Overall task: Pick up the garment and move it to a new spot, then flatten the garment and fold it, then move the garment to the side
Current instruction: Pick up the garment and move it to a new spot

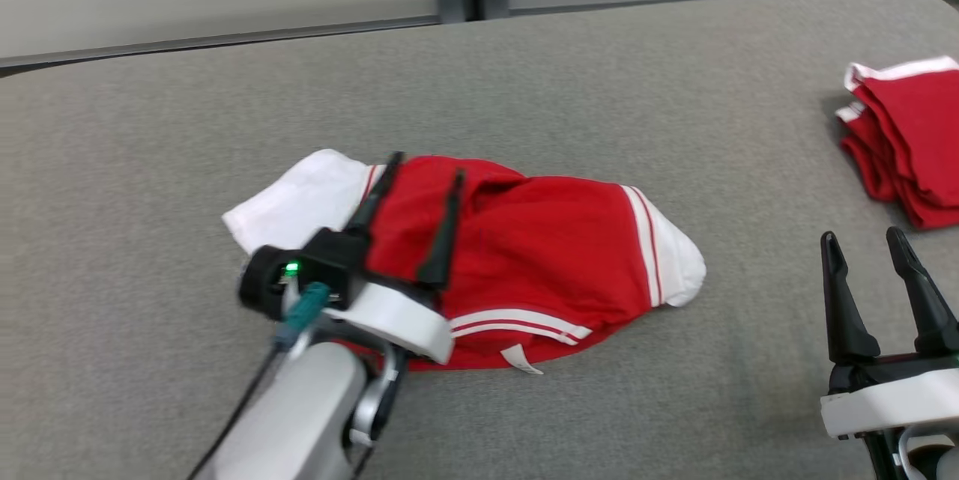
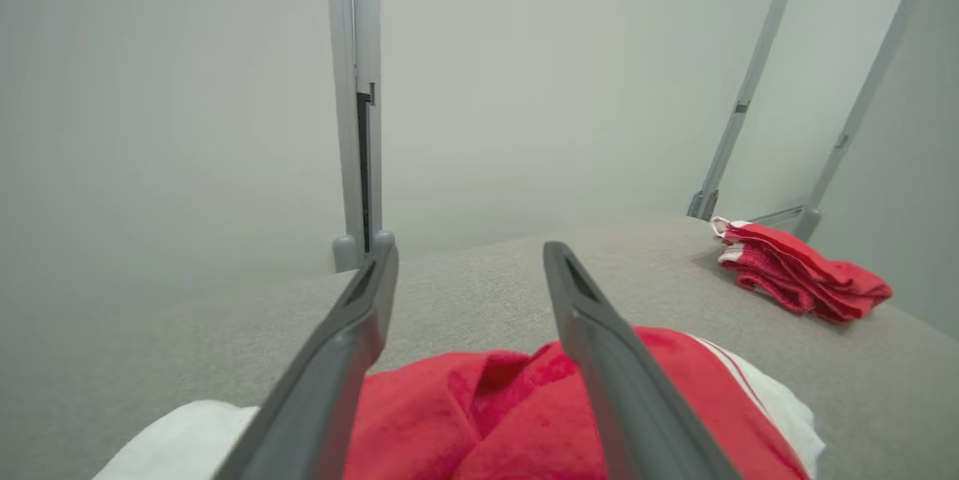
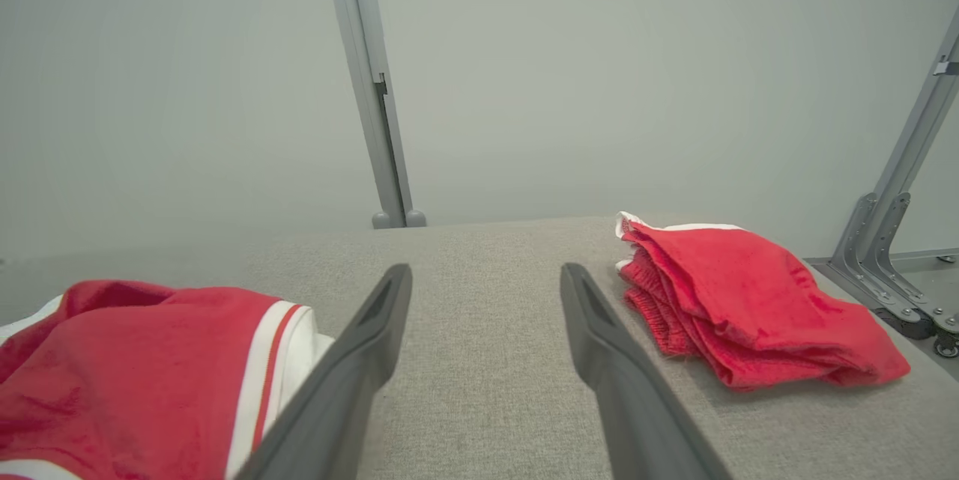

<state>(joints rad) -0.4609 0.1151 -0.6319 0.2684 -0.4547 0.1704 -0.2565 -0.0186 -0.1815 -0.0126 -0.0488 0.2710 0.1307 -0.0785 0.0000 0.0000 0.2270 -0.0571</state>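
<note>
Soft, even light from above, bright without glare. Under the left gripper (image 1: 425, 168) the red-and-white garment (image 1: 539, 255) throws only a thin shadow along its near edge on the grey fabric tabletop (image 1: 599, 76). Beyond the right gripper (image 1: 861, 235) the folded red pile (image 1: 910, 143) darkens the fabric beside it. The head view is slightly soft. In the wrist views the fingers (image 2: 337, 368) blur near the lens and the frame posts (image 2: 749, 90) splay outward.

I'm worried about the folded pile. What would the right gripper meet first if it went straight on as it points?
Likely nothing soon: ahead of the right gripper lies bare grey table, then the far wall. The folded red pile sits right of that line. Whether it would graze the table is unclear.
</note>
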